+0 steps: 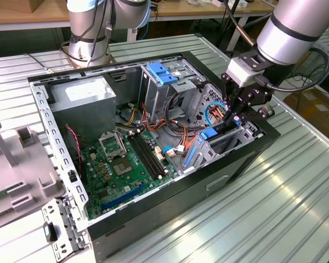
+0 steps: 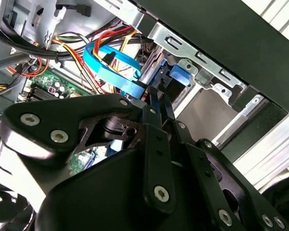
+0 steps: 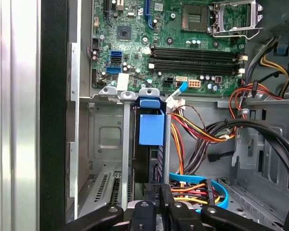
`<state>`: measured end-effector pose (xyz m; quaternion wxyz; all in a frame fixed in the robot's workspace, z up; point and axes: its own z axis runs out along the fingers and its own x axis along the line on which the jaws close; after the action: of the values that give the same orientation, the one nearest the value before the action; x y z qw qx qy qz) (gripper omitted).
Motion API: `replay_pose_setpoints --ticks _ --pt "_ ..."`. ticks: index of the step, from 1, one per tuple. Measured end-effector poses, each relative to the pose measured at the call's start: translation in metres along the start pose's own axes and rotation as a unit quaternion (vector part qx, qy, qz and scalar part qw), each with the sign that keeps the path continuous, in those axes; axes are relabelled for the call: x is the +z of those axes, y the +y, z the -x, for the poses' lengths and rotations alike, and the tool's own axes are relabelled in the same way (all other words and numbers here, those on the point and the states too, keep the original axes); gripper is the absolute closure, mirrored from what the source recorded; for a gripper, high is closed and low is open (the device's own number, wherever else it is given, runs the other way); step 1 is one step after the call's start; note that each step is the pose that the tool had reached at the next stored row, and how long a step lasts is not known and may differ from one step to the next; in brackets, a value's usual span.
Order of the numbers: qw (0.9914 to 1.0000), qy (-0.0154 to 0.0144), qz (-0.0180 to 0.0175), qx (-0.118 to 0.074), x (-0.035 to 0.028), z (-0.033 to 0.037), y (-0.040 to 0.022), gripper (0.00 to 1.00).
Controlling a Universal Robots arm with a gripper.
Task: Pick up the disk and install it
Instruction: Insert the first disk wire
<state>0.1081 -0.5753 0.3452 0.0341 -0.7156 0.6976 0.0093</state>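
The disk (image 3: 151, 126), a dark body in a bright blue carrier, stands on edge in the narrow metal bay at the case's front corner. In the exterior view the disk (image 1: 209, 134) sits low in that bay, on the exterior view's right. My gripper (image 1: 234, 120) reaches down into the bay right above it. In both wrist views the gripper (image 3: 160, 188) is nearly shut, its black fingertips (image 2: 153, 96) closed on something thin at the disk's near end. A small gap stays between them. The disk's blue frame (image 2: 177, 76) lies just past the tips.
Blue, red and orange cables (image 2: 111, 67) loop close beside the bay. The motherboard (image 1: 123, 164) fills the case floor, with the power supply (image 1: 82, 96) and a ribbed blue latch (image 1: 162, 73) behind it. The case's black wall (image 3: 54, 96) borders the bay. A grey panel (image 1: 11, 164) lies at the exterior view's left.
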Motion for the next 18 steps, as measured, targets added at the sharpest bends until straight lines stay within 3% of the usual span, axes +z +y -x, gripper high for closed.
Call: replay_pose_setpoints --ticks 13,18 --pt "1.0 -0.0013 0.0004 0.0 0.0061 -0.0032 -0.0035 0.83" --pt "1.0 -0.0008 0.0006 0.0 0.0053 -0.0035 -0.004 0.83"
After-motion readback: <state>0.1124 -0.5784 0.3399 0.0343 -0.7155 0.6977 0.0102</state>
